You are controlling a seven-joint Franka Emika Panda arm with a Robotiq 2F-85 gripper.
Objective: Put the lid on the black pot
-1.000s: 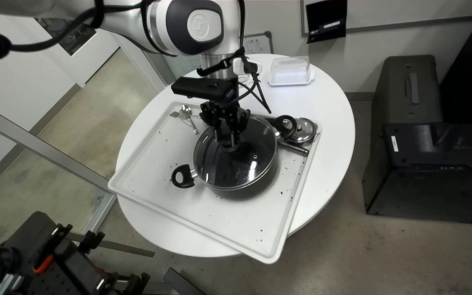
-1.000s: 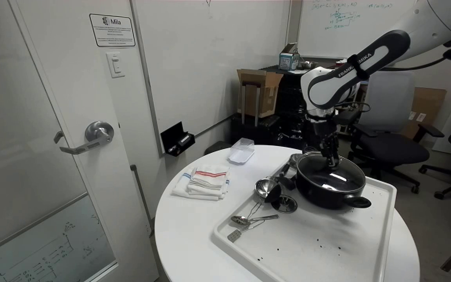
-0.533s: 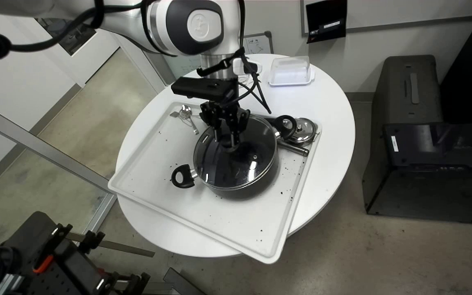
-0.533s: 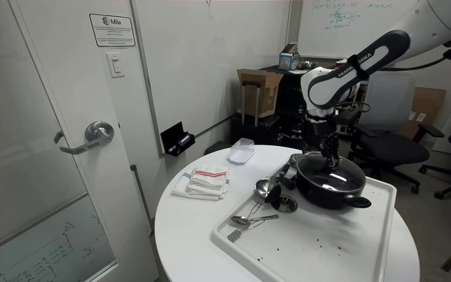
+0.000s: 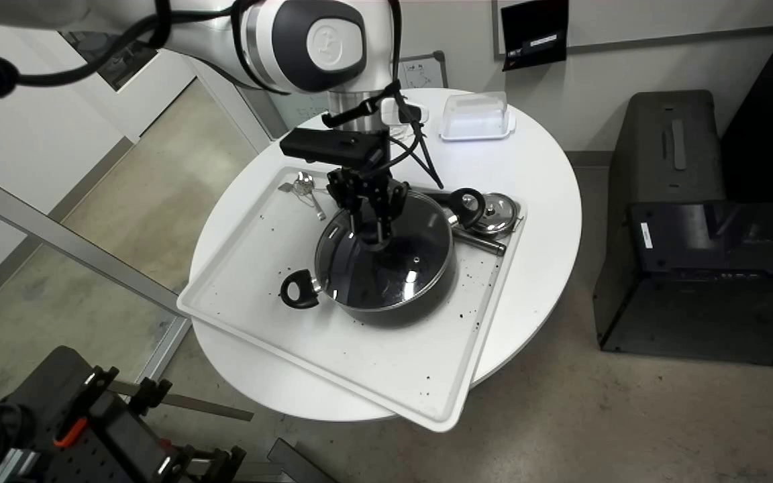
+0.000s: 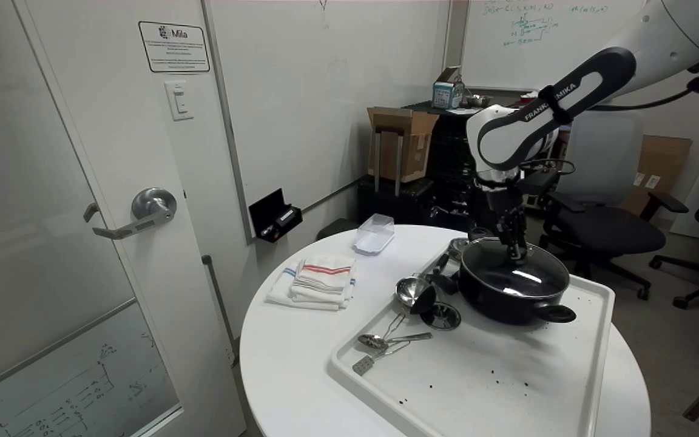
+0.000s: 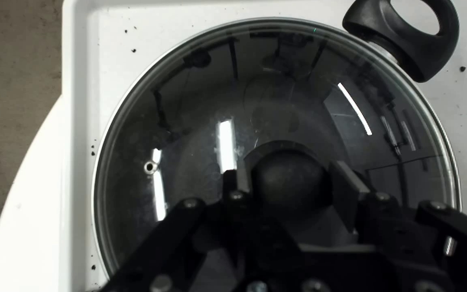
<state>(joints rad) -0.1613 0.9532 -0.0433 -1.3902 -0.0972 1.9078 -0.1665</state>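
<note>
The round clear glass lid [image 5: 403, 272] lies over the top of the black pot [image 5: 420, 310], its rim about level with the pot's rim. In another exterior view the lid [image 6: 489, 274] also covers the pot [image 6: 492, 305]. My gripper [image 5: 373, 238] points down at the lid's centre, and it also shows in an exterior view [image 6: 515, 254]. In the wrist view the fingers of my gripper [image 7: 292, 184] are on both sides of the black knob and shut on it. The lid [image 7: 201, 109] fills that view and hides the pot's interior. A pot handle [image 7: 412, 44] sticks out beyond the rim.
The pot stands on a white tray [image 5: 245, 295] on a round white table [image 5: 534, 268]. Small steel cookware [image 5: 494, 215] sits close beside one pot handle. Metal utensils [image 6: 386, 343] lie at the tray's edge. Folded towels [image 6: 319, 282] and a clear plastic box [image 6: 375, 233] are on the table.
The lid and my gripper have shifted slightly together, to the left in an exterior view and right and downward in another. The pot has hardly moved. The fingers stay at the knob.
</note>
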